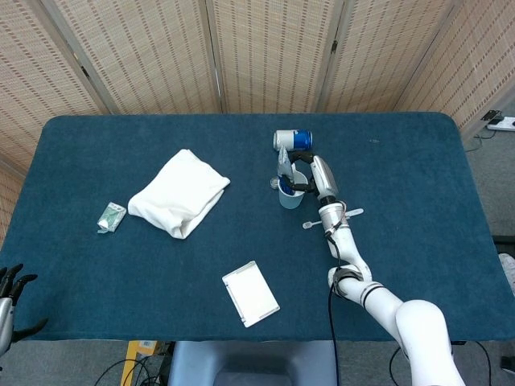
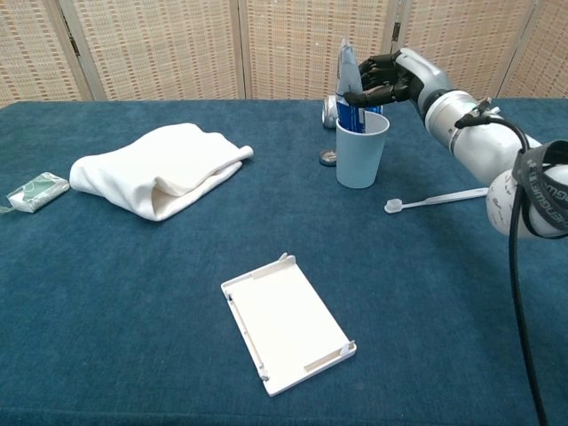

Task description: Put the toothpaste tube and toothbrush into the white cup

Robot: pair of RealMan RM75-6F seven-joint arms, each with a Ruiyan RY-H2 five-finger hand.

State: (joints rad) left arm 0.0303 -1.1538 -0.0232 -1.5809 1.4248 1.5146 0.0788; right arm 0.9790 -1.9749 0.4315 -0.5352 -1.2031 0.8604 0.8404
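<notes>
The right robot hand pinches the top of the toothpaste tube, which stands nearly upright with its lower end inside the white cup, apparently not yet let go. The toothbrush lies on the counter just right of the cup, long axis left to right, nearer this hand than the far-off left robot hand, which is open and empty.
</notes>
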